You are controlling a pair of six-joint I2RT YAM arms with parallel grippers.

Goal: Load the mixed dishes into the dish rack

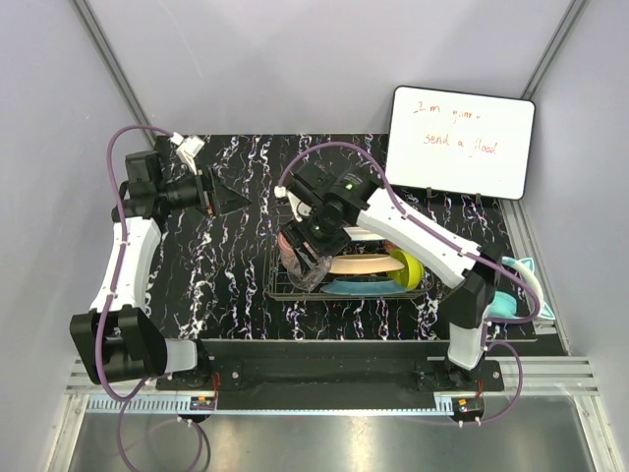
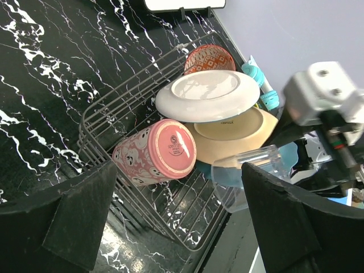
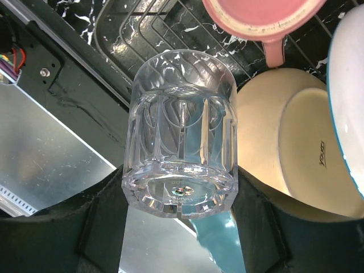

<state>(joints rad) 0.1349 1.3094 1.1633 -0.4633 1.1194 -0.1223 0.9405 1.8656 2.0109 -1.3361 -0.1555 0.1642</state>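
Observation:
The dish rack stands mid-table. In it are the pink mug on its side, the white plate standing behind the peach plate, the red-white bowl and the lime-green bowl. A teal plate stands in front of the peach plate. My right gripper is shut on the clear glass, holding it by its base, tilted over the rack's near edge beside the mug. My left gripper is open and empty, left of the rack, facing it.
A whiteboard with red writing stands at the back right. Small teal curved objects lie at the table's right edge. The metal frame rail runs just beyond the table's near edge.

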